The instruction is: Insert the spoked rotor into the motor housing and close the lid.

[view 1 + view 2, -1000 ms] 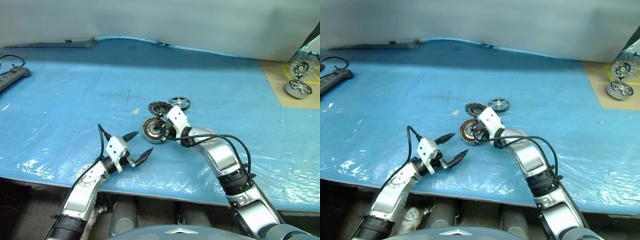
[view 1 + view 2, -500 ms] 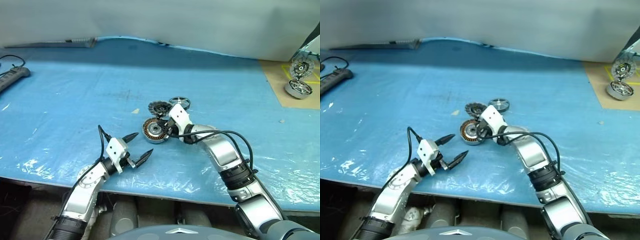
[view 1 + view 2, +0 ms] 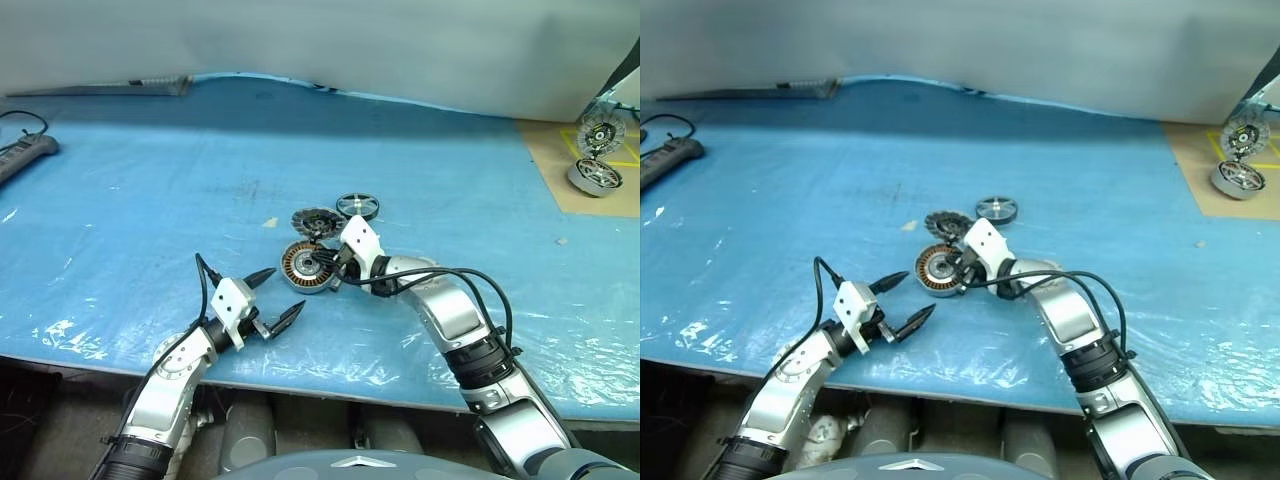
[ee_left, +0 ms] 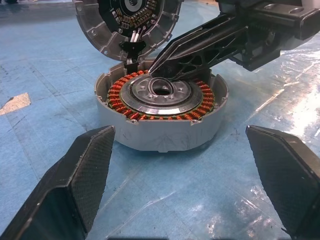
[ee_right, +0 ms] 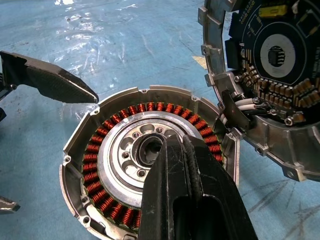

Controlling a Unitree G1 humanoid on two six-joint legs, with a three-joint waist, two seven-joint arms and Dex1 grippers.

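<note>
Closed fingers of the right gripper (image 5: 162, 145) rest on the silver hub of the motor housing (image 4: 161, 114), which lies on the blue sheet (image 3: 140, 190), grasping nothing; the left gripper (image 3: 272, 296) waits wide open and empty nearby. Beyond lies the spoked rotor (image 3: 357, 207), likely rigid, light and slick-rimmed, best pinched across a spoke or rim

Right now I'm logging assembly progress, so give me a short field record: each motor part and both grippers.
motor housing: on the blue sheet, copper windings up, no rotor inside
lid: tilted open behind the housing, joined by wires
spoked rotor: flat on the sheet, beyond the lid
right gripper: shut, tips at the housing's silver hub
left gripper: open, near the housing, holding nothing
</note>
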